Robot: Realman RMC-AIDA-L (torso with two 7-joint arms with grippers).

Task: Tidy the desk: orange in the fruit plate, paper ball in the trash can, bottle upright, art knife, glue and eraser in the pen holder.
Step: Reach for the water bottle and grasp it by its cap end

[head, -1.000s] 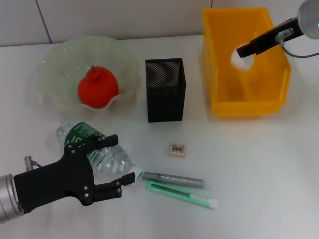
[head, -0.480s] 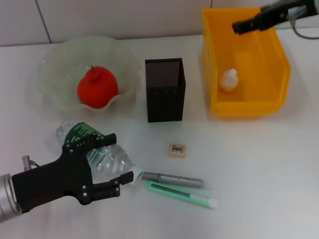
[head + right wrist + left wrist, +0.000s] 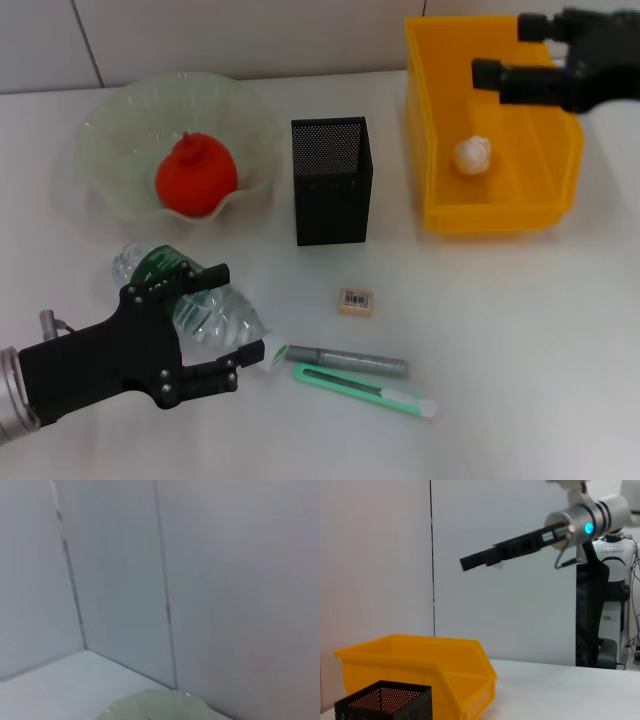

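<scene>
From my remote station: my right gripper [image 3: 500, 52] hangs above the yellow trash can [image 3: 432, 180], jaws spread and holding nothing, while the paper ball [image 3: 473, 154] lies on the can's floor. My left gripper [image 3: 228, 322] hovers low over the surface [image 3: 520, 330], its jaws spread above the bottle [image 3: 190, 300], which lies on its side, white cap toward the glue [image 3: 347, 359]. The art knife [image 3: 365, 391] rests just beside the glue, the eraser [image 3: 355, 300] near them. The orange [image 3: 195, 175] sits in the fruit plate [image 3: 110, 130], left of the pen holder [image 3: 331, 180].
</scene>
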